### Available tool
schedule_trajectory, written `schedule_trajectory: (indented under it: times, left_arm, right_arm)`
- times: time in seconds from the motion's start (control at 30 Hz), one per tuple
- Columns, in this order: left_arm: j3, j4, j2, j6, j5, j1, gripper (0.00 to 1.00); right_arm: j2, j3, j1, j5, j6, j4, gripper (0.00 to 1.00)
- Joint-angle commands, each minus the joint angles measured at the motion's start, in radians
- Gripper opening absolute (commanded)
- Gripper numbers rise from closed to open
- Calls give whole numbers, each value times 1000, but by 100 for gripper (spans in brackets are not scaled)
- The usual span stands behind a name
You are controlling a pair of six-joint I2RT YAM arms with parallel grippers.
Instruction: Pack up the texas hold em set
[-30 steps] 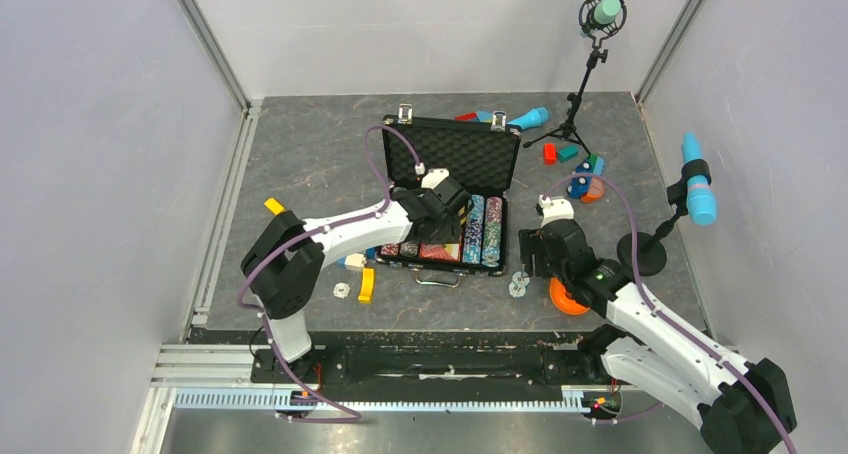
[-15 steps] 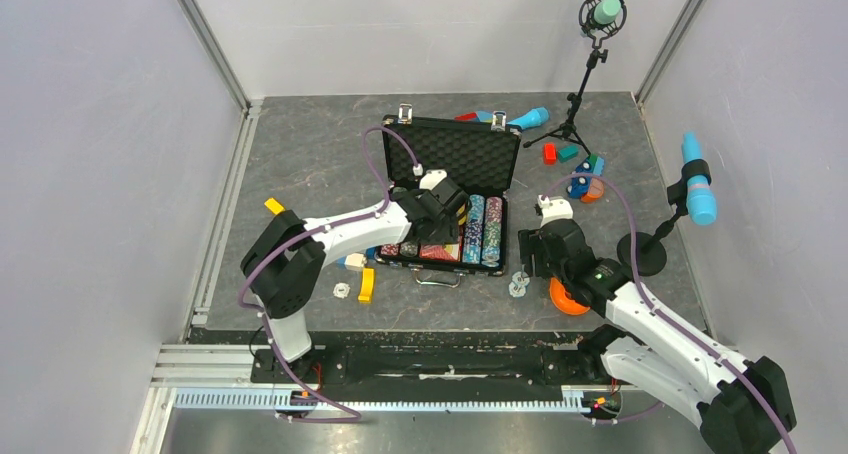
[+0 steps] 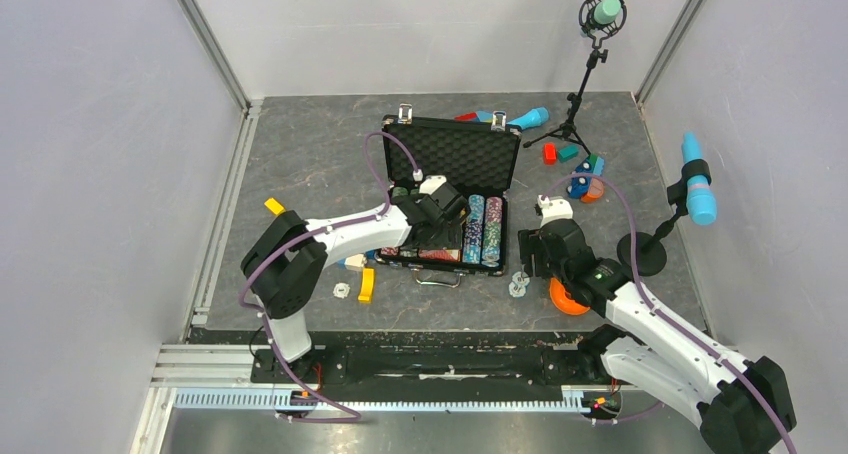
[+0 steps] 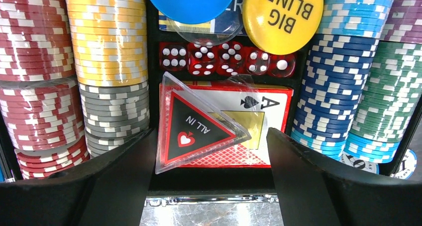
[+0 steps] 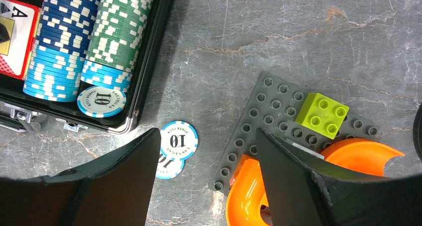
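The left gripper is found shifted slightly towards 6 o'clock and spread wider than before. Nothing is gripped. The clear triangular "ALL IN" marker lies between its fingers on the red card deck, and chip rows crowd both sides inside the open black ribbed briefcase. The right gripper is held wide and empty over two loose light-blue chips just outside the case's 5 o'clock corner.

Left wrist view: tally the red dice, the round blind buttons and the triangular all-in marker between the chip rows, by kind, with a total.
Red dice: 5
Round blind buttons: 2
All-in marker: 1
Total: 8
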Motion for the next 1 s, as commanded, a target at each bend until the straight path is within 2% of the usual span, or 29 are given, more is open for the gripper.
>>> schedule_trajectory:
  times: [0.0,0.6,0.8,0.97]
  left_arm:
    - [10,7,-31,-27,-14,3,88]
    - [100,-45,-214,41,32,3,92]
    - [69,-101,-330,66,8,4,92]
    - [-28,-134,-461,49,-29,8,94]
  right_arm:
    - [-2,28,-2,-5,3,21,73]
    - [12,-3,-2,-128,13,24,78]
    - [12,-54,0,-161,35,33,80]
    - [22,-75,-1,-170,40,41,80]
